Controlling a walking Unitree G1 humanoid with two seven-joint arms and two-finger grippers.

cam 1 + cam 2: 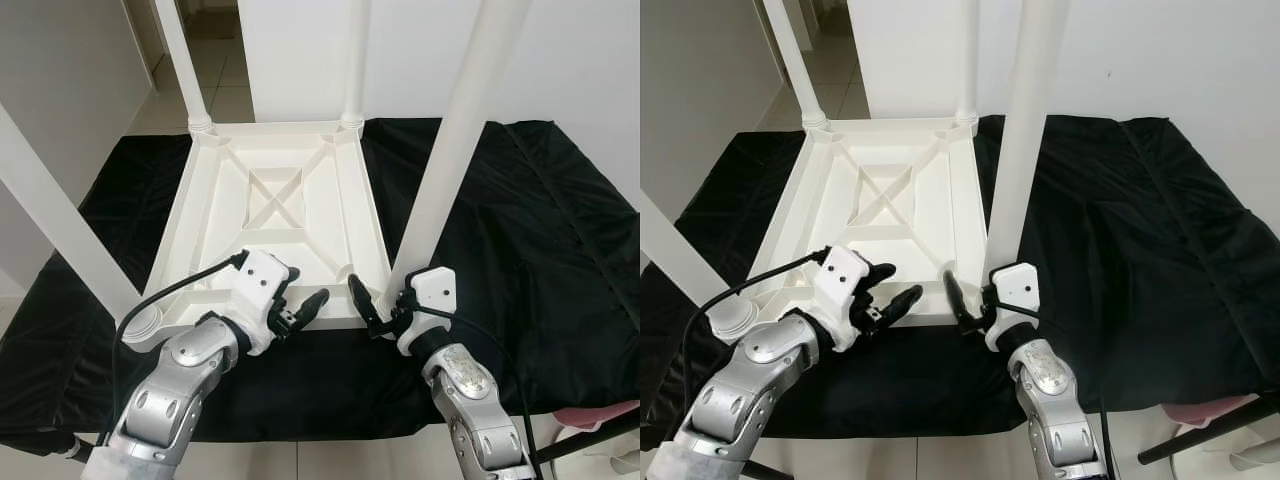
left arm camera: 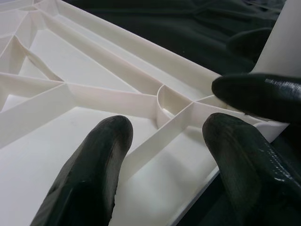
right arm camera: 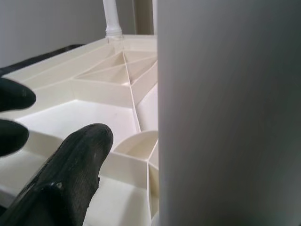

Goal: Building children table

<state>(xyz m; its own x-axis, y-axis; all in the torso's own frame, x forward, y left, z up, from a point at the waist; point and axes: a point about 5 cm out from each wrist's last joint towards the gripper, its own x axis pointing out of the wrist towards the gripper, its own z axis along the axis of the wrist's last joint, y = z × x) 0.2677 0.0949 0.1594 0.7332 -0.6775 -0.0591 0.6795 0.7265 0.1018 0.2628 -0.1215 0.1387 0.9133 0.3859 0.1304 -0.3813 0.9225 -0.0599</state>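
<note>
- On the black cloth-covered surface [image 1: 520,230] in front of you lies the white plastic children's table [image 1: 275,215], upside down, its ribbed underside facing up and its round legs pointing up.
- Your left gripper [image 1: 296,309] sits at the near edge of the tabletop; its black fingers [image 2: 94,174] are spread apart over a rib and hold nothing.
- Your right gripper [image 1: 375,305] is at the near right corner, beside the near right white leg [image 1: 455,140]. One black finger [image 3: 70,179] is clear beside the leg, so the gripper does not clasp the leg.
- That leg stands upright in its corner socket; the near left leg [image 1: 60,220] stands upright too.
- Underside ribs form a cross with diagonals; the plastic is smooth and matte, the cloth wrinkled.
</note>
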